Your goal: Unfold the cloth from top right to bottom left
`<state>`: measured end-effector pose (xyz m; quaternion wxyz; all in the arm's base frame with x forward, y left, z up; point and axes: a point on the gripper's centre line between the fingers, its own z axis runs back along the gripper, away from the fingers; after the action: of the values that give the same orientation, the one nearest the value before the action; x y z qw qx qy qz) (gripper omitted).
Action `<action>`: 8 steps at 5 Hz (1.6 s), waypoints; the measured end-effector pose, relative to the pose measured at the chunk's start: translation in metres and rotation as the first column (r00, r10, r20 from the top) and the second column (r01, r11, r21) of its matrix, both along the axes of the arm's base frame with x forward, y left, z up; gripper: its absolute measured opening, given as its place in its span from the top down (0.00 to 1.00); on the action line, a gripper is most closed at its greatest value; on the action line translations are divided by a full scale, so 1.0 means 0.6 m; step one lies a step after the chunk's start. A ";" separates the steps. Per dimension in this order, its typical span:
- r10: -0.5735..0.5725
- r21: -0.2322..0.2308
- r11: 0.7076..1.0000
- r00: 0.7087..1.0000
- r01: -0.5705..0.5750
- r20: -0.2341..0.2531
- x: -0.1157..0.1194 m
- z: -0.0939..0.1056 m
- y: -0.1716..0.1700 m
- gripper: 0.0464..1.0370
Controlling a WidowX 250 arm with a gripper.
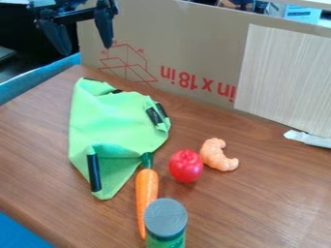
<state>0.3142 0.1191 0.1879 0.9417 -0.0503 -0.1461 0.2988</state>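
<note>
The gripper (84, 38) hangs at the upper left, above the table's far left corner and well clear of the cloth, its two fingers spread apart with nothing between them. A bright green cloth (110, 126) with black strips on its edges lies crumpled and partly folded on the left half of the table. Its right corner is turned over, with two black strips showing there. Along its lower part a fold stands slightly raised beside another black strip, and a pointed corner lies toward the front.
On the wooden table (271, 203), a carrot (146, 191) touches or nearly touches the cloth's lower right edge. Right of it are a red apple-like toy (186, 166) and a croissant-shaped toy (218, 155). A grey-lidded container (165, 220) stands in front. Cardboard (188, 48) walls the back.
</note>
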 end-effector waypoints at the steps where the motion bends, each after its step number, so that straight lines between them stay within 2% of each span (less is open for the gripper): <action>1: 0.003 -0.013 1.000 1.000 -0.003 -0.025 0.002 -0.016 0.000 0.04; 2: 0.069 -0.036 0.997 0.998 -0.069 0.007 0.037 -0.053 -0.006 0.04; 3: 0.125 -0.034 0.992 0.992 -0.124 0.034 0.067 -0.089 -0.014 0.04; 4: 0.160 -0.027 0.987 0.987 -0.160 0.015 0.094 -0.129 -0.024 0.04; 5: 0.175 -0.030 0.984 0.984 -0.175 0.000 0.120 -0.152 -0.034 0.04; 6: 0.189 -0.009 0.982 0.982 -0.189 -0.030 0.144 -0.182 -0.045 0.04; 8: 0.178 0.036 0.984 0.983 -0.176 -0.053 0.155 -0.211 -0.045 0.04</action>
<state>0.4070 0.0923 0.0614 0.9159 -0.0138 -0.1281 0.3802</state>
